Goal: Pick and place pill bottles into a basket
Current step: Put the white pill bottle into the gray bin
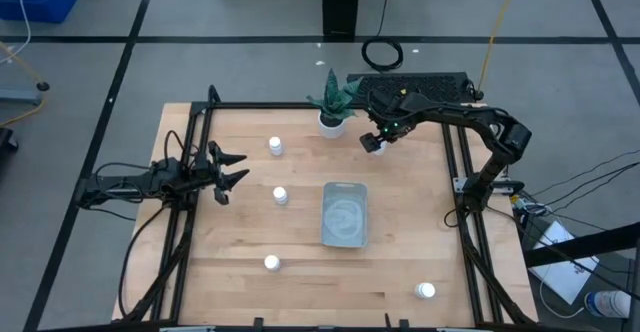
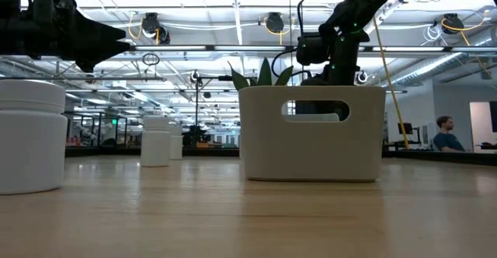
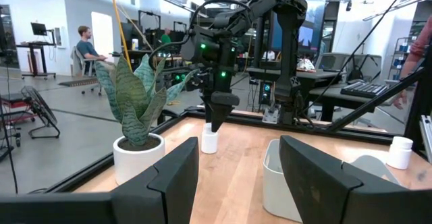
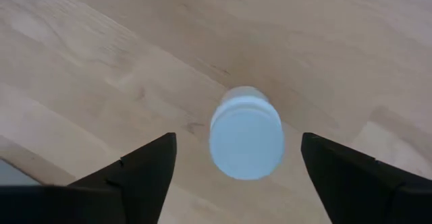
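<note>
Several white pill bottles stand upright on their bases on the wooden table: one at the far left [image 1: 275,146], one beside the basket [image 1: 280,196], one near the front [image 1: 271,263], one at the front right [image 1: 426,291]. The grey-blue basket [image 1: 345,215] sits mid-table. My right gripper [image 4: 237,143] points down over another pill bottle [image 4: 246,142] at the far side, right of the plant; it is open, with one finger on either side of the cap and a gap on each side. My left gripper [image 1: 228,170] waits open at the left edge.
A white plant pot [image 1: 332,122] with a green plant stands just left of the bottle under my right gripper. Black frame rails [image 1: 300,105] run along the table's edges. People sit in the room beyond the table [image 3: 86,45].
</note>
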You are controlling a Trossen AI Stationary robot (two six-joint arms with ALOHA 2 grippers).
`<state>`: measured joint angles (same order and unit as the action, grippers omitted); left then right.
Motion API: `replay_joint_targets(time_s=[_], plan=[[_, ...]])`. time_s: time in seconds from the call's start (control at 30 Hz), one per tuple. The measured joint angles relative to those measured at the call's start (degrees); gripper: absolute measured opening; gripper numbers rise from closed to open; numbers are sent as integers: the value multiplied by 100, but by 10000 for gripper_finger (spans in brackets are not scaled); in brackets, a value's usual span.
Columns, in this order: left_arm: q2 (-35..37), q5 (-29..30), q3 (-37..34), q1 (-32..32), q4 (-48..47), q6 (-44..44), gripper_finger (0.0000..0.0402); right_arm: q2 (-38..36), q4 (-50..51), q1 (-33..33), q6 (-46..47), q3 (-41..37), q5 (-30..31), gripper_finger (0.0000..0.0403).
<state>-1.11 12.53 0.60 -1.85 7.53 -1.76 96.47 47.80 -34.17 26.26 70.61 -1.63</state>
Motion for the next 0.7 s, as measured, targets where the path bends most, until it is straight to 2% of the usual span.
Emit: replay_joint_targets(time_s=[0.7], plan=[[-2, 0, 0, 2, 0, 0, 212, 0, -10, 0, -190, 0, 0, 237]])
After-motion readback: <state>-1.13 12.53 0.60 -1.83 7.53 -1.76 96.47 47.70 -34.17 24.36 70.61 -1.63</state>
